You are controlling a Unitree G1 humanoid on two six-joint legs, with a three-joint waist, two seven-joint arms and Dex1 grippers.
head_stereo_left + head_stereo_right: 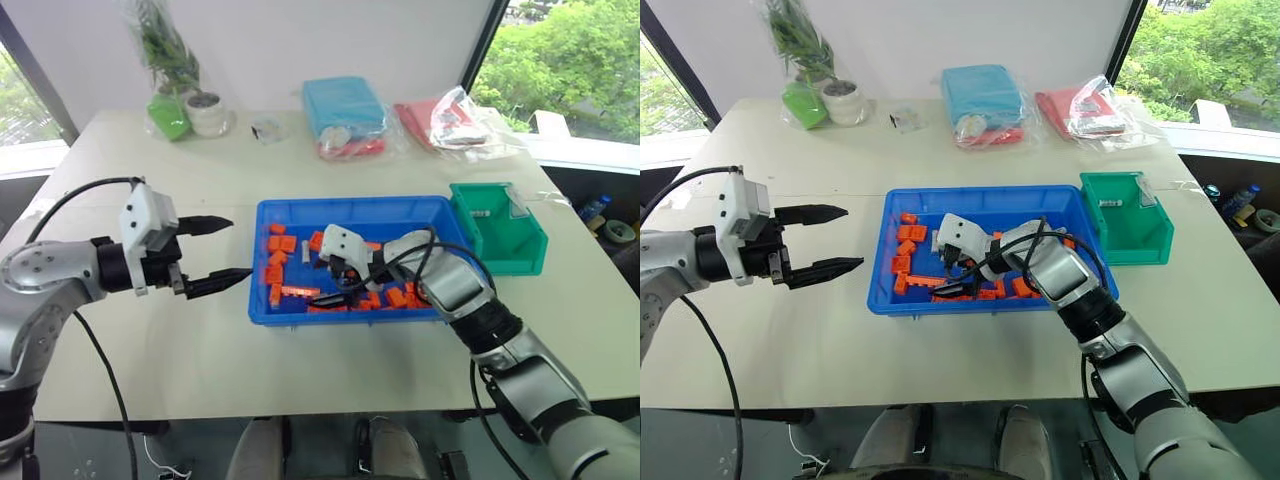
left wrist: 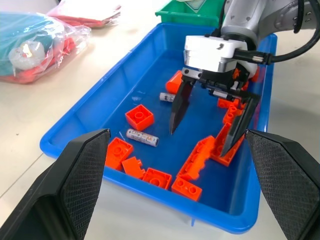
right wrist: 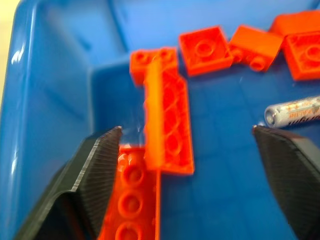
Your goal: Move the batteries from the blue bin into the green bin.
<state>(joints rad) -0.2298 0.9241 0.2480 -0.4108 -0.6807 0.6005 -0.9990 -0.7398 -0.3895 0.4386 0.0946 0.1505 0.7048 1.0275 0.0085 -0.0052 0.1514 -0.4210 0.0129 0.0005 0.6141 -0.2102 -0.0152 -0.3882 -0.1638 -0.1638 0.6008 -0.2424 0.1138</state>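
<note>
The batteries (image 2: 142, 137) lie on the floor of the blue bin (image 1: 262, 300), among orange bricks (image 2: 139, 116); I see two of them near each other, and one more inside the green bin (image 1: 1128, 245). My right pincer (image 2: 210, 117) hangs inside the blue bin with its fingers wide apart and holds nothing. My left pincer (image 1: 218, 254) hovers over the surface (image 1: 150, 350) beside the blue bin, also wide and empty.

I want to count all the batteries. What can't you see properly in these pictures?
- Batteries in the blue bin: two show; the right gripper and orange bricks may hide more.
- Green bin, head views: its floor is in view, but one small pale thing is too small to name.
- Right wrist view: a battery is cut off by the edge.
</note>
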